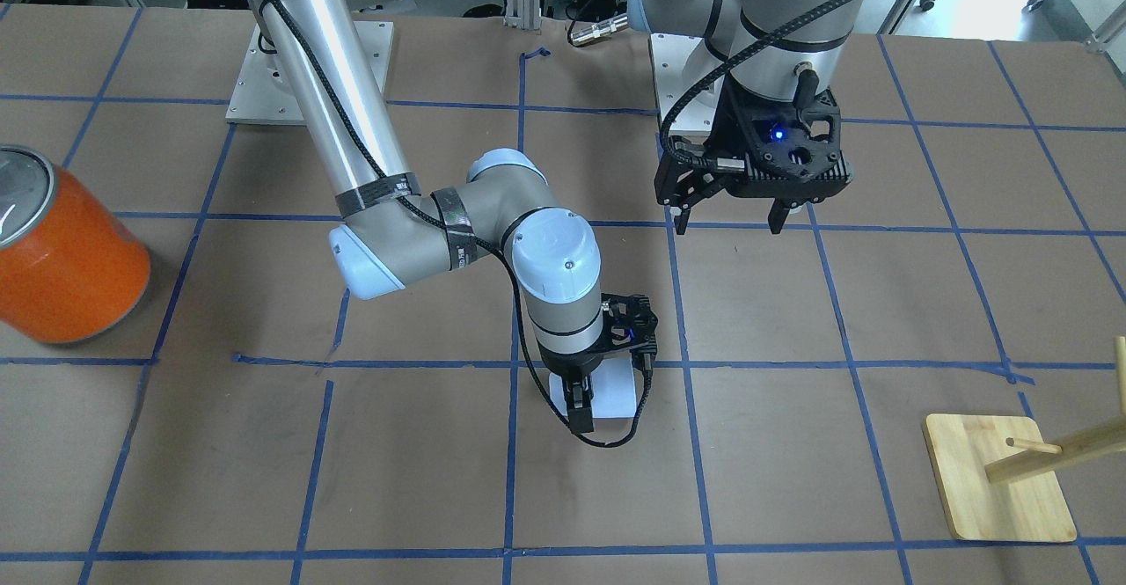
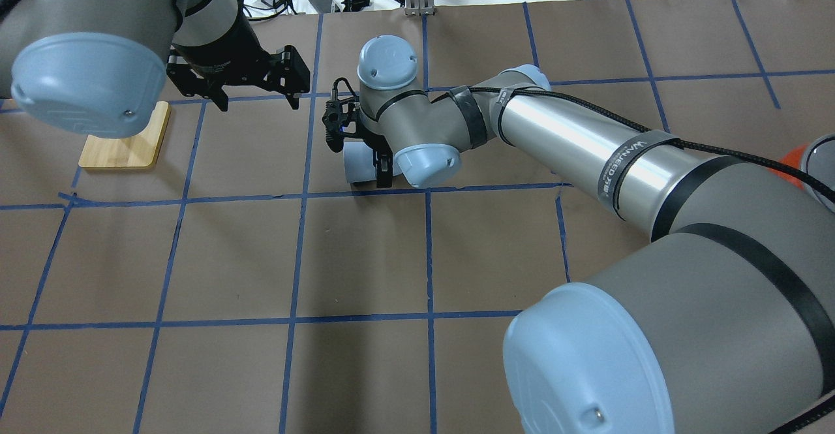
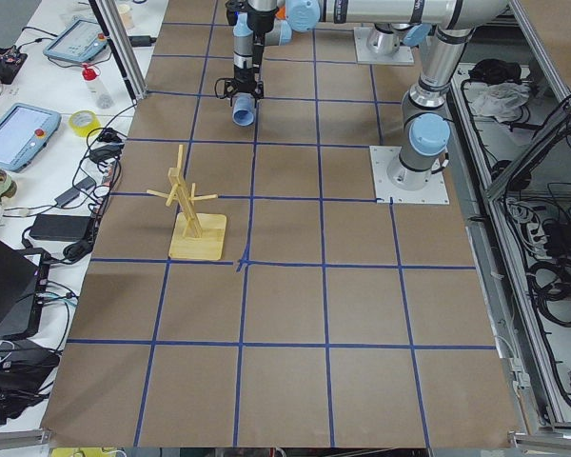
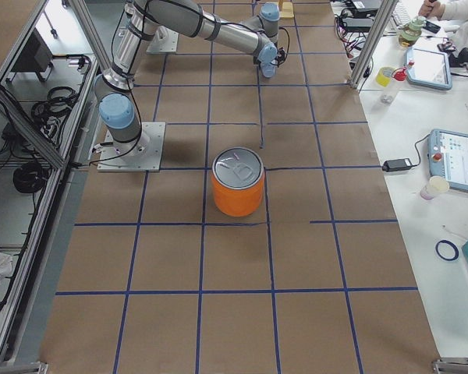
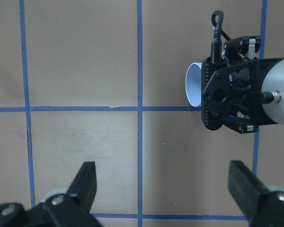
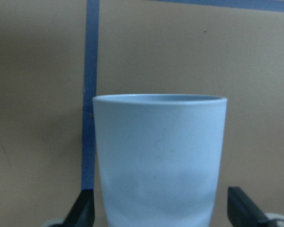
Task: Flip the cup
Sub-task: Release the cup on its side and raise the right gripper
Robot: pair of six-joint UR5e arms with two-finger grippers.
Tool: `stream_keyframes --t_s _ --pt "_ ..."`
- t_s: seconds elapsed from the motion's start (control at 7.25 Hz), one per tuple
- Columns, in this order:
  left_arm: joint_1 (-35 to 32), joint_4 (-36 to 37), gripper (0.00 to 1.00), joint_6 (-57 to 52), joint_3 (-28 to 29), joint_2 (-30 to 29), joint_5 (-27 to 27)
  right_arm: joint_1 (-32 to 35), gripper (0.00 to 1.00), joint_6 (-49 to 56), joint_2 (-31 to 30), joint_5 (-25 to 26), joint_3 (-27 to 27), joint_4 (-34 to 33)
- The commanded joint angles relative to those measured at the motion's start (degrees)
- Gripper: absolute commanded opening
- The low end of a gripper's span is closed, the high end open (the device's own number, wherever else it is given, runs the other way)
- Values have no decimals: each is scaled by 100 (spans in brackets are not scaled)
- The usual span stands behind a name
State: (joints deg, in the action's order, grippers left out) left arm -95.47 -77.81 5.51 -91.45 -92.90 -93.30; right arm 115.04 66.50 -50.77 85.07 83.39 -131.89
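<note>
The pale blue cup [image 1: 616, 396] lies on its side on the brown table, also seen in the overhead view [image 2: 355, 163] and the exterior left view [image 3: 243, 114]. My right gripper [image 1: 585, 396] reaches down over it, open. In the right wrist view the cup [image 6: 158, 156] fills the space between the two fingers [image 6: 83, 210], with a thin gap on each side. My left gripper [image 1: 726, 215] is open and empty, hovering above the table away from the cup. Its wrist view shows the cup's rim [image 5: 194, 90] beside the right gripper's body.
A large orange can [image 1: 66, 251] with a silver top stands on the table toward the robot's right, also in the exterior right view [image 4: 237, 183]. A wooden peg stand [image 1: 994, 488] on a square base sits toward the robot's left [image 3: 195, 214]. Blue tape lines grid the table.
</note>
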Motion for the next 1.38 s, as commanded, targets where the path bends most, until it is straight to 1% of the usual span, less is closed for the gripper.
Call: stream_keyframes --t_s 0.0,0.14,0.28,0.41,0.55,0.69,0.83,0.97,1.1,1.24 --pt "19 2 100 -233 -22 0 5 1 100 -461 -151 377 -16 355" --pt "54 2 100 -748 -22 0 5 -164 100 -463 -335 465 -24 557" --pt "150 20 100 -1153 -22 0 22 -331 100 -480 -702 771 2 629" --pt "308 20 100 -1157 -22 -9 92 -768 100 -472 -923 835 28 752" --pt "492 2 100 -1209 -31 -35 232 -1329 100 -498 -1100 783 37 1127" --pt "729 20 100 -1227 -31 -175 738 -1848 100 -750 -1336 774 89 1479" --pt "905 20 100 -1315 -40 -289 1108 -2149 100 -1466 -1556 774 99 1987" --pt "1046 11 100 -1550 -40 -464 1295 -2300 100 -2135 -1880 800 107 2488" --pt "1213 11 100 -1701 -40 -718 1575 -2467 100 -2977 -2266 861 125 3128" --pt "1319 11 100 -1711 -40 -1034 1778 -2678 100 -3403 -2583 862 116 3457"
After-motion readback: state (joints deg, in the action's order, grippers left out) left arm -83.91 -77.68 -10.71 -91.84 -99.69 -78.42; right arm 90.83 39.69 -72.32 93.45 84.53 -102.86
